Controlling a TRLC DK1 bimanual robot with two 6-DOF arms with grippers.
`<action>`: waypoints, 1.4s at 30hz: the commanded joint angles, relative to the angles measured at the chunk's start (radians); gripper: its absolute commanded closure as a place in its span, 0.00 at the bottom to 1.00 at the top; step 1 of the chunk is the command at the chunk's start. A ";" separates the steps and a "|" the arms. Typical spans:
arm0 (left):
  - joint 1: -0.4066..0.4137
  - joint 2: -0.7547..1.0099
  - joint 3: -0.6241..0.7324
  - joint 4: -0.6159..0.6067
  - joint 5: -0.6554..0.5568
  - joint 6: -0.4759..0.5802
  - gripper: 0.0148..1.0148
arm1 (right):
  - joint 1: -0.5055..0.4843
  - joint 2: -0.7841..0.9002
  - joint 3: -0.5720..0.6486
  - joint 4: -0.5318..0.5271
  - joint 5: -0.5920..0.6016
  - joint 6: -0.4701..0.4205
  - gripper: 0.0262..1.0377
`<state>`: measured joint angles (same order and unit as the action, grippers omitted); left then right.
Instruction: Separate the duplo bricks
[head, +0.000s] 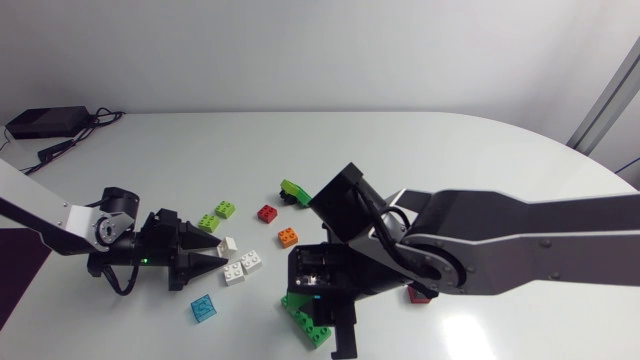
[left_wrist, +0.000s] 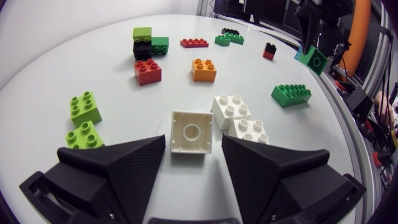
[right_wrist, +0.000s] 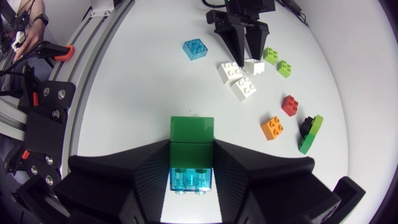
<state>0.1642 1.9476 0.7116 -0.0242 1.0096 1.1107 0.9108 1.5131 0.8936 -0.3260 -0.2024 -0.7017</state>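
Clamps a 2-brick stack in the right gripper (right_wrist: 191, 154): fingers pressed against both sides of a green brick (right_wrist: 192, 138) joined to a clear blue brick (right_wrist: 191, 179), with the blue deeper between the fingers and the green poking out past the tips. Holds that stack over the table (head: 480, 150), close to a long green brick (left_wrist: 291, 94) lying flat. Sets the left gripper (left_wrist: 193, 143) low over the table, jaws parted just wider than a brick and gripping nothing. Frames a white brick (left_wrist: 191, 132), hollow side facing the gripper, between the fingertips, with a thin gap showing at each side. Finds a white pair (left_wrist: 233, 109), studs up and touching each other, just ahead of that brick and off to one side. Finds 2 lime bricks (left_wrist: 85, 107) beside one finger's outer flank, near each other but apart. Sees farther ahead a red brick (left_wrist: 147, 71) and an orange brick (left_wrist: 204, 69), apart, and beyond them a black brick (left_wrist: 142, 51) with a lime cap (left_wrist: 142, 33) on it and a dark green piece (left_wrist: 160, 45) against it. Spots a loose blue brick (head: 205, 308) lying alone near the left gripper's other flank.
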 joint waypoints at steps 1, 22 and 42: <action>0.015 -0.021 -0.015 -0.014 -0.002 0.029 0.31 | 0.007 -0.014 -0.013 -0.002 0.004 0.018 0.74; -0.071 -0.041 -0.020 0.015 -0.055 0.001 0.30 | 0.005 -0.037 -0.035 -0.002 0.004 0.022 0.74; -0.066 -0.157 -0.001 0.076 -0.117 -0.043 0.76 | 0.003 -0.068 -0.051 -0.005 0.006 0.022 0.74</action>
<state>0.0853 1.8622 0.7086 0.0555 0.9031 1.0683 0.9108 1.4647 0.8764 -0.3267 -0.2020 -0.6949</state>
